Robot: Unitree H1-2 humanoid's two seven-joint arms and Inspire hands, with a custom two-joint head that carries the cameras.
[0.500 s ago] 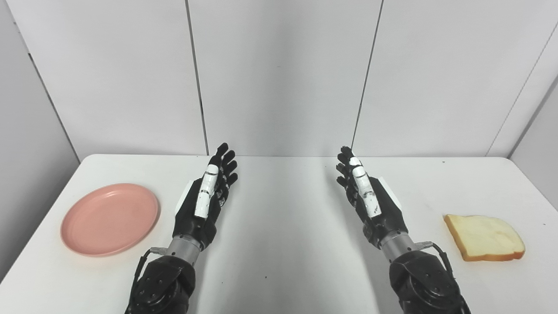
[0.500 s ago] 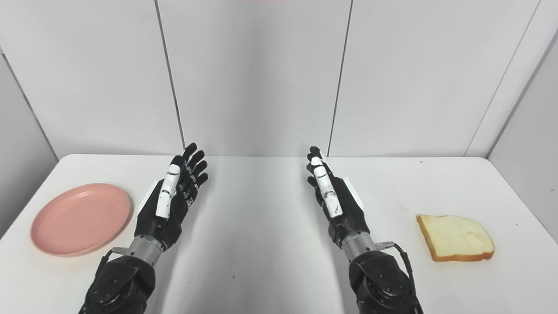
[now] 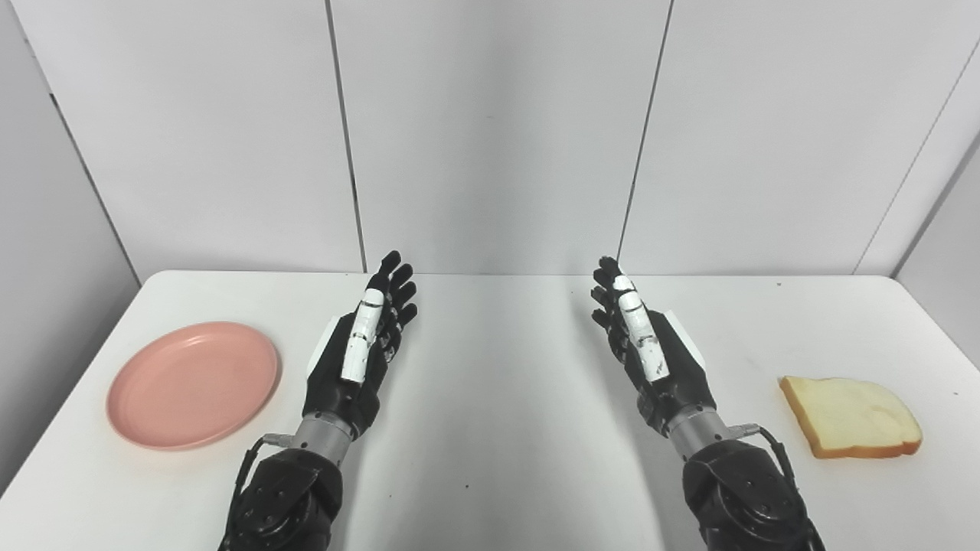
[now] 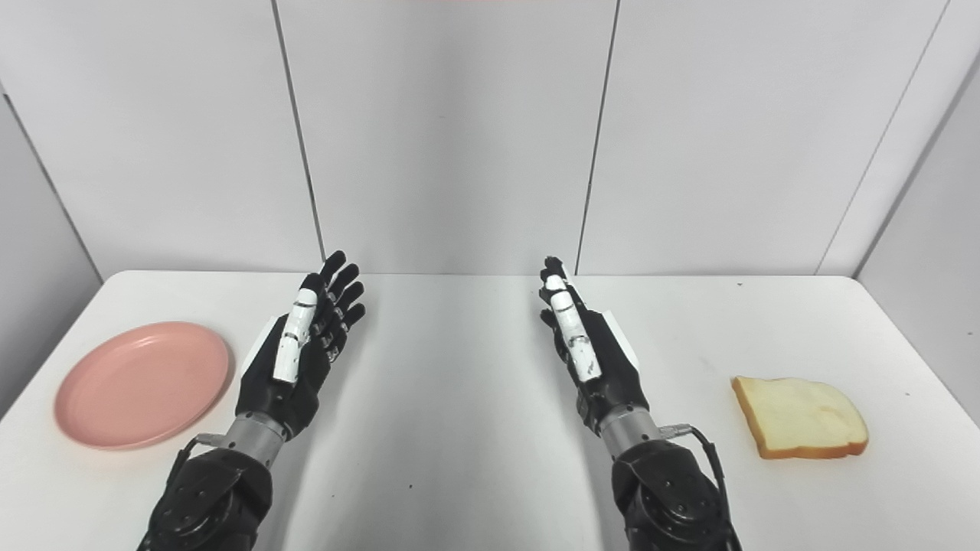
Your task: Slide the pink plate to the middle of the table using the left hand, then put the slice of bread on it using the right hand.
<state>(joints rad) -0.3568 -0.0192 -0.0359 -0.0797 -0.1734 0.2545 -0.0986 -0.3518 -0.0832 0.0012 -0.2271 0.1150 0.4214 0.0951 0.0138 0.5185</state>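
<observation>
Left eye view: our left hand (image 3: 360,356), fingers spread and empty, hovers just right of the pink plate (image 3: 194,384); we should press its rim gently and slide it rightward.

- pink plate (image 3: 193,384) looks like smooth matt plastic to me
- table (image 3: 498,398) is smooth white with a slight sheen
- bread slice (image 3: 850,417) looks soft and porous
- my hands' wrists (image 3: 321,432) are bare metal

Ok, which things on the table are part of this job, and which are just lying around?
Part of the job:
pink plate, table's left side
slice of bread, table's right side
left robot hand, open
right robot hand, open

Just lying around:
nothing else on the white table
</observation>
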